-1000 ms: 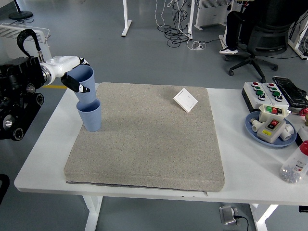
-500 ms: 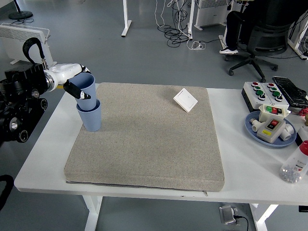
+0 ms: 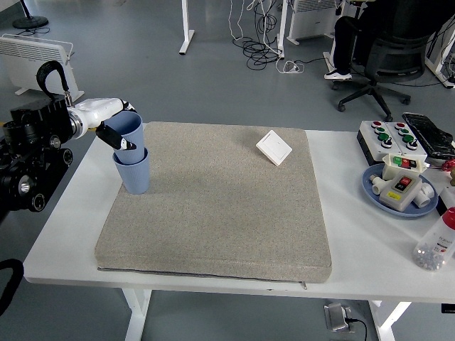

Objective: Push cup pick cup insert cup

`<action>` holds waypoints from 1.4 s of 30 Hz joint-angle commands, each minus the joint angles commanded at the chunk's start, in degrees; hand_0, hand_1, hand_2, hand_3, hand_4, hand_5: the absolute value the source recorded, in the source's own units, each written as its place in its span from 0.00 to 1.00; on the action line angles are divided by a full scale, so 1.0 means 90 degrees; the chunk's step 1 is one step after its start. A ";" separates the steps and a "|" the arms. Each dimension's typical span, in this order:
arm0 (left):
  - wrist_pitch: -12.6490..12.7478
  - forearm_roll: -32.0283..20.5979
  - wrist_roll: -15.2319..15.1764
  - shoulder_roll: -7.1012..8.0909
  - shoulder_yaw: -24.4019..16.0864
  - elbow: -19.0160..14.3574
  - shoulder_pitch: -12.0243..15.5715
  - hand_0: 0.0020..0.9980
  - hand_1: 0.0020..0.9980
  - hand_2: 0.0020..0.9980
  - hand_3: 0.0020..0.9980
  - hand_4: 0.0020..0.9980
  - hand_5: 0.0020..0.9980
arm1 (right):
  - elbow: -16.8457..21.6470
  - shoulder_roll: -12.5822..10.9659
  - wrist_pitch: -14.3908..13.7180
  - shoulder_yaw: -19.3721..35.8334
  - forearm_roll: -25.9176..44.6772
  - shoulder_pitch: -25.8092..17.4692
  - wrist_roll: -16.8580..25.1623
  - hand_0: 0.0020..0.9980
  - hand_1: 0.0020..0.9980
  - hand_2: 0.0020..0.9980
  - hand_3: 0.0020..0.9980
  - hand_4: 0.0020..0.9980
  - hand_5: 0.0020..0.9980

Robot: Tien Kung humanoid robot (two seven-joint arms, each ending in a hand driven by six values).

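The left hand point(image 3: 114, 125) is gripping a ribbed blue top cup point(image 3: 129, 131), tilted, nesting into a tapered blue lower cup point(image 3: 134, 172). Both are sitting at the far left corner of a coarse grey mat point(image 3: 220, 206) on the white table point(image 3: 355, 234)

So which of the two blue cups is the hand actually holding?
The upper cup: the left hand grips its side as it sits tilted, partly inside the lower cup, which stands untouched on the grey mat.
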 joint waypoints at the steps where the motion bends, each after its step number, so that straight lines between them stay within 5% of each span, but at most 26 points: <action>1: 0.0027 -0.0002 -0.0021 -0.0001 0.0004 0.0013 0.0006 0.47 0.64 0.74 0.70 0.61 0.00 | 0.0000 0.0000 0.0000 0.0001 -0.0004 -0.0001 -0.0001 0.75 0.63 0.63 0.56 0.07 0.44; 2: 0.0043 -0.0003 -0.0034 -0.0001 0.0007 0.0021 0.0009 0.60 0.73 0.82 0.82 0.77 0.16 | 0.0000 0.0001 0.0000 0.0001 -0.0006 -0.0002 -0.0001 0.75 0.63 0.63 0.56 0.07 0.44; 7: 0.0091 0.0004 -0.0078 -0.0011 0.0000 0.0052 0.0047 0.60 0.73 0.82 0.82 0.77 0.16 | 0.0000 -0.0001 0.0002 0.0006 -0.0018 -0.0011 -0.0005 0.75 0.63 0.63 0.56 0.07 0.44; 8: 0.0097 0.0004 -0.0083 -0.0012 -0.0002 0.0056 0.0049 0.78 0.85 0.96 0.91 0.89 0.31 | 0.0000 -0.0002 0.0002 0.0006 -0.0018 -0.0012 -0.0006 0.75 0.63 0.63 0.56 0.07 0.44; 13: 0.0217 -0.0017 -0.0150 -0.0012 -0.0024 0.0099 0.0074 0.78 0.85 0.96 0.91 0.89 0.31 | 0.0000 0.0000 -0.0001 0.0006 -0.0013 -0.0030 -0.0006 0.75 0.63 0.63 0.56 0.07 0.44; 14: 0.0239 -0.0027 -0.0156 -0.0013 -0.0022 0.0103 0.0077 0.86 0.90 1.00 0.97 0.96 0.39 | 0.0000 0.0001 -0.0002 0.0007 -0.0015 -0.0032 -0.0006 0.75 0.63 0.63 0.56 0.07 0.44; 19: 0.0336 -0.0086 -0.0191 -0.0018 -0.0048 0.0144 0.0092 0.86 0.90 1.00 0.97 0.96 0.39 | 0.0000 0.0003 -0.0001 0.0009 -0.0033 -0.0041 -0.0006 0.75 0.63 0.63 0.56 0.07 0.44; 20: 0.0348 -0.0098 -0.0196 -0.0017 -0.0067 0.0160 0.0098 0.91 0.95 1.00 1.00 1.00 0.47 | 0.0000 0.0002 0.0000 0.0008 -0.0035 -0.0041 -0.0006 0.75 0.63 0.63 0.56 0.07 0.45; 31: 0.0526 -0.0333 -0.0200 0.0011 -0.0122 0.0129 0.0155 0.94 0.97 1.00 1.00 1.00 0.48 | 0.0000 0.0012 0.0004 -0.0017 0.0014 -0.0025 0.0014 0.75 0.63 0.63 0.56 0.07 0.45; 32: 0.0541 -0.0365 -0.0194 0.0014 -0.0128 0.0120 0.0160 0.92 0.95 1.00 1.00 0.89 0.66 | 0.0000 0.0012 0.0004 -0.0018 0.0016 -0.0024 0.0014 0.75 0.63 0.63 0.56 0.07 0.45; 38: 0.1446 -0.1754 -0.0019 0.0015 -0.0565 -0.0144 0.0422 0.92 0.95 1.00 1.00 0.89 0.66 | 0.0000 0.0009 0.0007 -0.0009 0.0021 -0.0020 0.0014 0.75 0.63 0.63 0.56 0.07 0.45; 39: 0.1639 -0.2002 -0.0033 0.0020 -0.0654 -0.0264 0.0515 0.87 0.89 1.00 0.99 0.73 0.84 | 0.0000 0.0008 0.0006 -0.0003 0.0018 -0.0019 0.0013 0.75 0.63 0.63 0.56 0.07 0.45; 42: 0.1987 -0.2830 0.0036 0.0043 -0.0798 -0.0564 0.0721 0.87 0.89 1.00 0.99 0.73 0.84 | 0.0000 0.0007 0.0005 0.0011 0.0014 -0.0016 0.0015 0.75 0.63 0.63 0.56 0.07 0.45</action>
